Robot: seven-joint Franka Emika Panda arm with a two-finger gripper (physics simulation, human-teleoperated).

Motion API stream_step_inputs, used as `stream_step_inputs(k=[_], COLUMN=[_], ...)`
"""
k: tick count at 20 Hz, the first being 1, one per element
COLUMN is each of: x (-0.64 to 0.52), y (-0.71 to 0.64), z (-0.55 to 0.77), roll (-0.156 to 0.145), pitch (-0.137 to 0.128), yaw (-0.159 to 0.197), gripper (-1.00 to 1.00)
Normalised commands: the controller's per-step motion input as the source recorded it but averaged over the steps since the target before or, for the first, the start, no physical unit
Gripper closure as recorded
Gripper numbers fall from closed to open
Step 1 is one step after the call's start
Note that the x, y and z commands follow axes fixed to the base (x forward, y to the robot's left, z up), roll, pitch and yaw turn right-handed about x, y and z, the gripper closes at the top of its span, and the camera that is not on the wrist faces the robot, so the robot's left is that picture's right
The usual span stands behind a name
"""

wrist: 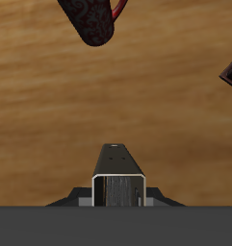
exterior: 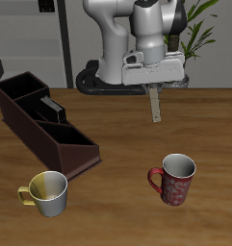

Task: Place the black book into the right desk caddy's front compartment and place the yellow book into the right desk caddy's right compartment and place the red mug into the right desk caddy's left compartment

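Exterior view, yellow book [exterior: 155, 104] in hand [exterior: 153, 89]

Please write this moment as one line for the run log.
gripper: shut on yellow book, raised above table | black book: standing in right desk caddy | red mug: upright on table | cream mug: near caddy

1. The tool [exterior: 154, 104] is hanging high over the bench [exterior: 199, 115], gripping the yellow book [exterior: 155, 104] edge-down, with bare wood lying beneath it.
2. The red mug [exterior: 173, 179] is standing upright nearer the front edge — well apart from the right desk caddy [exterior: 45, 125].
3. A cream mug [exterior: 46, 192] is sitting just beside the caddy's low end, crowding that approach.
4. The black book [exterior: 53, 108] is already occupying the caddy's narrow middle section.
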Motion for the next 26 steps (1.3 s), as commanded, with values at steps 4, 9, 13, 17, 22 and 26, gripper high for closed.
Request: stream_step_inputs(k=[4,9,13,17,22,26], x=[-0.15,-0.28,-0.25,-0.25,-0.10,0.04], y=[-0.57,-0.52,-0.78,-0.64,-0.71,-0.89], z=[0.21,0.14,0.29,0.32,0.35,0.30], roll=[0.033,0.121,-0.017,0.051,0.019,-0.075], pitch=[0.008,0.031,-0.017,0.000,0.011,0.019], yaw=[0.102,0.066,0.018,0.059,0.046,-0.028], gripper=[1.00,1.00,1.00,1.00,1.00,1.00])
